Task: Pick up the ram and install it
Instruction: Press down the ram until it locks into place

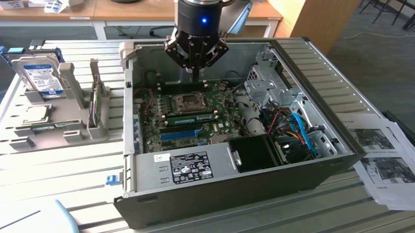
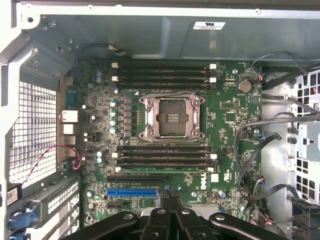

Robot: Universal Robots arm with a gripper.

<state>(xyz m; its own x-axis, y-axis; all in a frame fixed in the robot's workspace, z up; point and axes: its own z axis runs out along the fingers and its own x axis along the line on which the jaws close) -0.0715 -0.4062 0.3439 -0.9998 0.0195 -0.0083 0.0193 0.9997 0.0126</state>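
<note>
A green ram stick [image 1: 194,118] with dark chips stands on edge in a slot of the motherboard [image 1: 220,104], just on the near side of the CPU socket [image 1: 191,100]. In the wrist view those slots [image 2: 165,159] are seen edge-on beside the socket [image 2: 172,117]. Another thin green stick [image 1: 46,127] lies in the grey holder at the exterior view's left. My gripper [image 1: 196,74] hangs above the near part of the board, over the slots on the near side of the socket, fingers shut with nothing between them. Its shut fingertips [image 2: 167,200] point down at the board near the blue slot strip [image 2: 132,191].
The open computer case [image 1: 337,145] walls the board in on all sides. Inside it are a black fan housing [image 1: 256,153] and a drive cage with cables [image 1: 285,111]. A hard drive [image 1: 40,74] stands in the grey holder [image 1: 77,97]. Printed sheets [image 1: 382,155] lie at the exterior view's right.
</note>
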